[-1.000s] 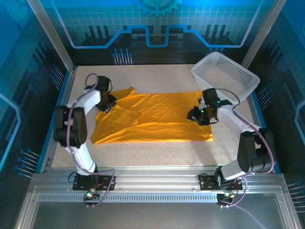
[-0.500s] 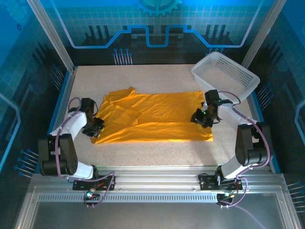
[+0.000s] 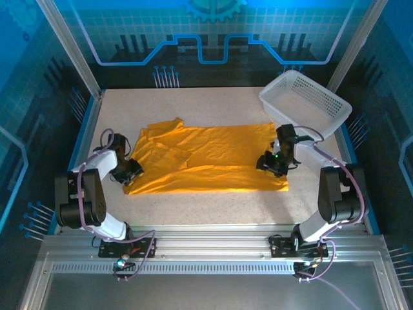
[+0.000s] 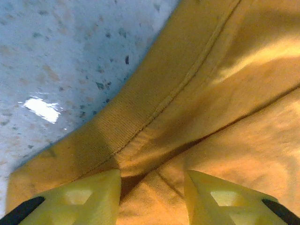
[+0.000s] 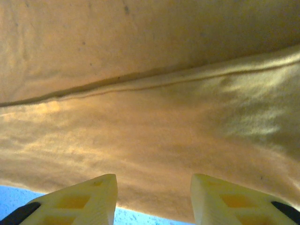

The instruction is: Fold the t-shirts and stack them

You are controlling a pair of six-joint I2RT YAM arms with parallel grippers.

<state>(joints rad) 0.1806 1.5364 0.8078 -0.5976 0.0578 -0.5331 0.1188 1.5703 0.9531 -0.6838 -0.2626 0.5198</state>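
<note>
The orange-yellow t-shirt (image 3: 206, 158) lies spread across the middle of the table, rumpled at its left end. My left gripper (image 3: 129, 173) sits low at the shirt's near-left corner. In the left wrist view that gripper (image 4: 152, 197) is open, its yellow fingertips (image 4: 89, 199) resting on folded cloth (image 4: 211, 93) beside a stitched hem, with a crease running between them. My right gripper (image 3: 270, 161) is down on the shirt's right end. In the right wrist view it (image 5: 153, 199) is open over the shirt's edge (image 5: 150, 140), with speckled table showing just below.
A white mesh basket (image 3: 303, 103) stands tilted at the back right corner, close behind the right arm. Bare speckled tabletop (image 3: 206, 200) runs along the near side of the shirt, and metal rails frame the table.
My left arm swung from the shirt's far-left sleeve area down to its near-left corner and settled there. The right gripper shifted slightly and stays on the right end.
</note>
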